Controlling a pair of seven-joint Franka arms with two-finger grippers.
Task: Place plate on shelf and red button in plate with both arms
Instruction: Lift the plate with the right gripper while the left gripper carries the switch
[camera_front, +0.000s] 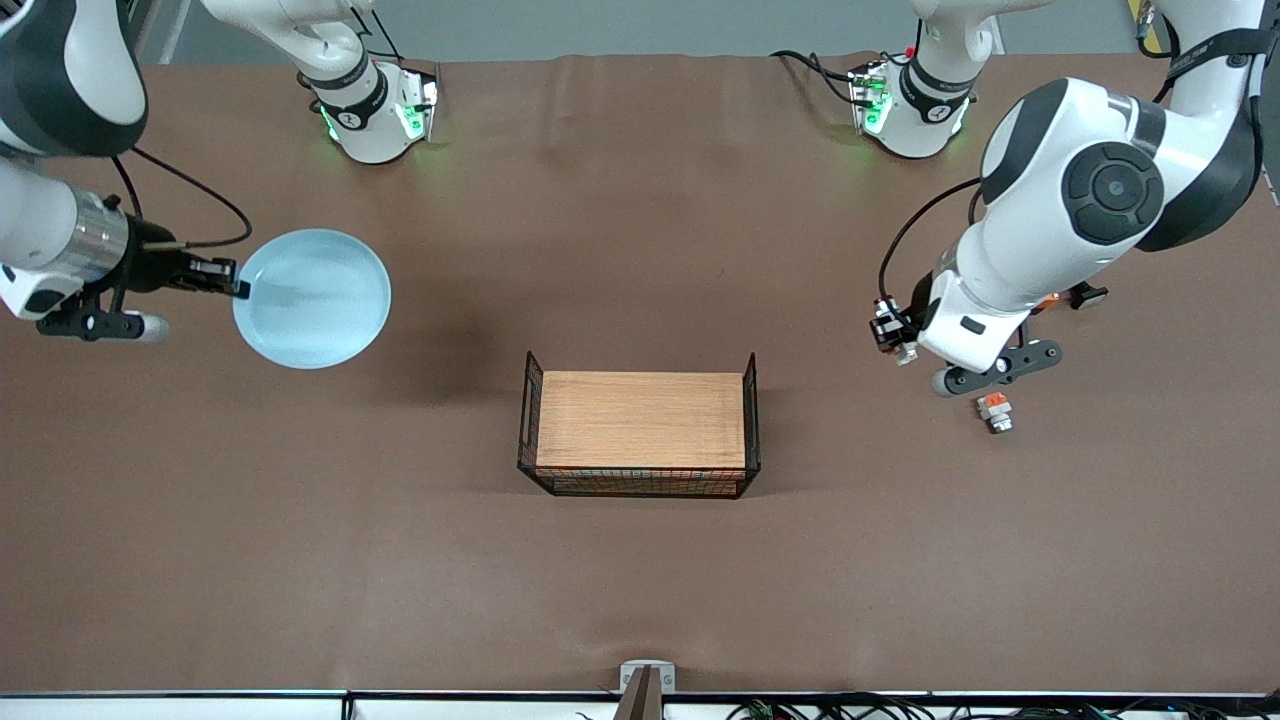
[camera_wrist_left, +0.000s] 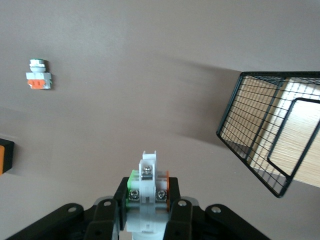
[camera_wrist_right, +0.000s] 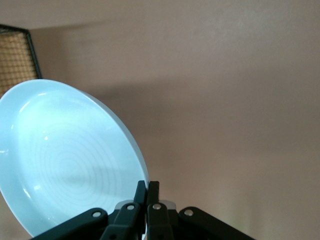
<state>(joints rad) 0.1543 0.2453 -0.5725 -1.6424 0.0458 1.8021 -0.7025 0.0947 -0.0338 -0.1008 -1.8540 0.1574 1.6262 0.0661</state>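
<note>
The pale blue plate hangs tilted above the table toward the right arm's end. My right gripper is shut on its rim. The right wrist view shows the pads pinching the rim of the plate. My left gripper is up over the table toward the left arm's end, shut on the red button. In the left wrist view the red button is a white part with screws, green on one side and orange on the other, standing between the fingers.
A black wire basket with a wooden floor stands mid-table and shows in the left wrist view. A stubby white piece with an orange top lies near the left arm. An orange box is partly hidden under that arm.
</note>
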